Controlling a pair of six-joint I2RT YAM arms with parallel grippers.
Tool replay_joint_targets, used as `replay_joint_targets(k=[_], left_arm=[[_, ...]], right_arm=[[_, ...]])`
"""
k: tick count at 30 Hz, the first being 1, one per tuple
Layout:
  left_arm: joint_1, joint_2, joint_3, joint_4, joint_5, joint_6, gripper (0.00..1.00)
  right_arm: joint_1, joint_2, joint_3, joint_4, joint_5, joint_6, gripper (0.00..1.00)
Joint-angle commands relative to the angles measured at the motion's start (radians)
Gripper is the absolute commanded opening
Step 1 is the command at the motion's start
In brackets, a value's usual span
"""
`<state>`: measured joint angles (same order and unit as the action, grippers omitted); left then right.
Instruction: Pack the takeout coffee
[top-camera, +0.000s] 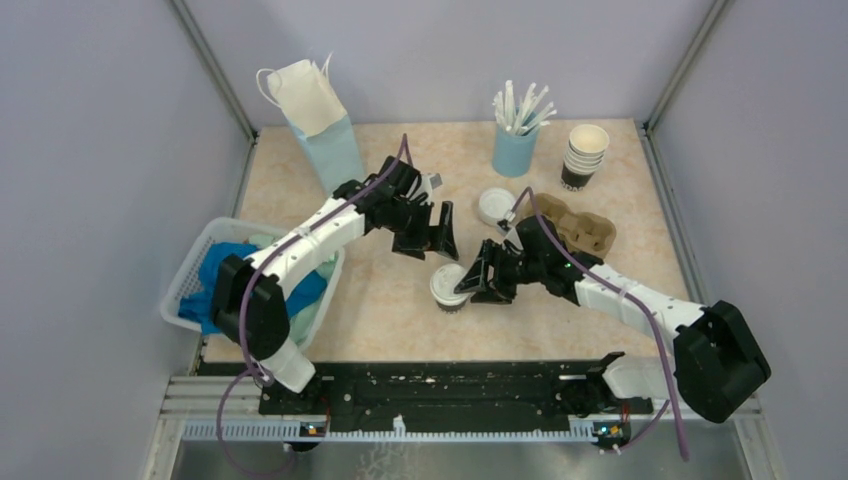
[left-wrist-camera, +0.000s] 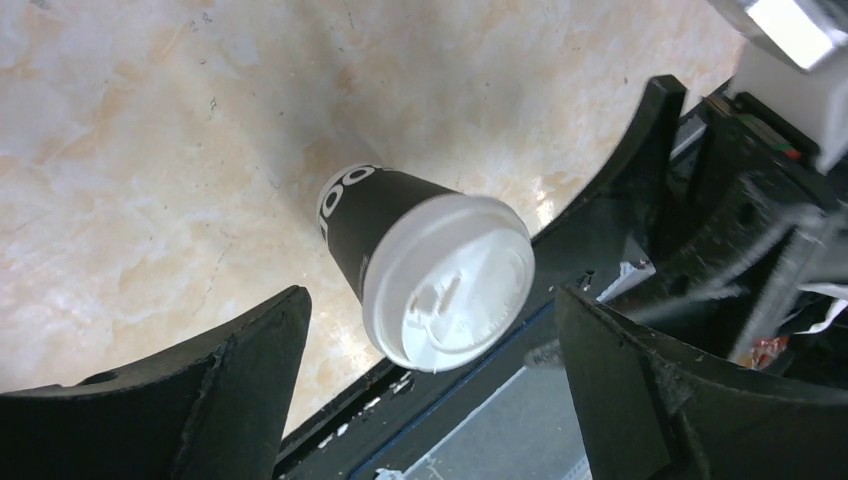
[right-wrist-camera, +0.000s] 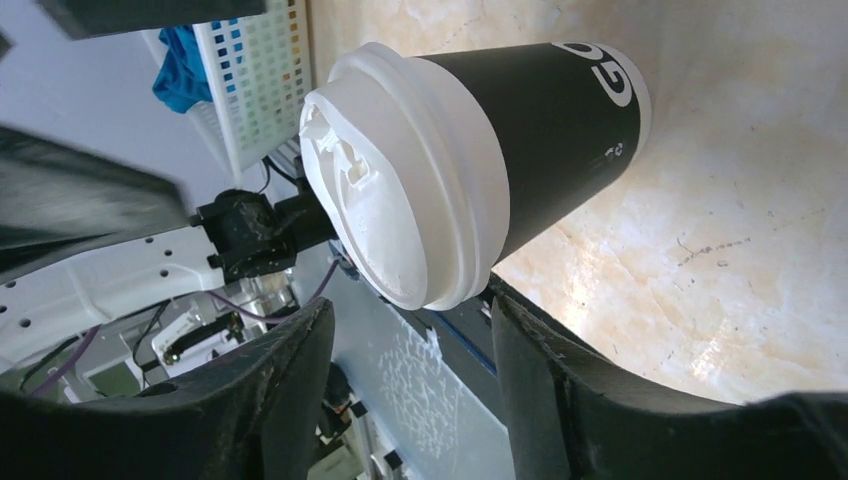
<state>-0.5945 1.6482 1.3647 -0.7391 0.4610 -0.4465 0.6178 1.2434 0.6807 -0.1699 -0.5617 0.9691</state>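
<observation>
The takeout coffee (top-camera: 447, 284) stands upright on the table, with a dark body and a white dome lid. My right gripper (top-camera: 473, 283) is open right beside it on its right, and nothing is gripped. In the right wrist view the cup (right-wrist-camera: 540, 110) sits just beyond the spread fingertips of that gripper (right-wrist-camera: 408, 305). My left gripper (top-camera: 430, 248) is wide open and hovers a little behind and above the cup. In the left wrist view the cup (left-wrist-camera: 445, 285) shows between that gripper's spread fingers (left-wrist-camera: 250, 370), apart from both.
A blue paper bag (top-camera: 322, 125) stands at the back left. A blue holder of straws (top-camera: 515, 140), a stack of lidless cups (top-camera: 584, 155), a loose white lid (top-camera: 495, 207) and a cardboard cup carrier (top-camera: 582, 230) are at the back right. A white basket (top-camera: 190, 268) with blue cloth is at the left.
</observation>
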Motion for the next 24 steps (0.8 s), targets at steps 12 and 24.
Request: replay_joint_targets(k=[12,24], left_arm=[[-0.003,-0.386,-0.339,0.086,0.016,-0.309,0.67],[-0.003,-0.389,-0.534,0.289,0.091,-0.47,0.49]], right_arm=[[-0.21,0.035,0.166,-0.177,-0.187,-0.28,0.62],[-0.265,0.275,0.286,-0.2,-0.332,-0.425,0.35]])
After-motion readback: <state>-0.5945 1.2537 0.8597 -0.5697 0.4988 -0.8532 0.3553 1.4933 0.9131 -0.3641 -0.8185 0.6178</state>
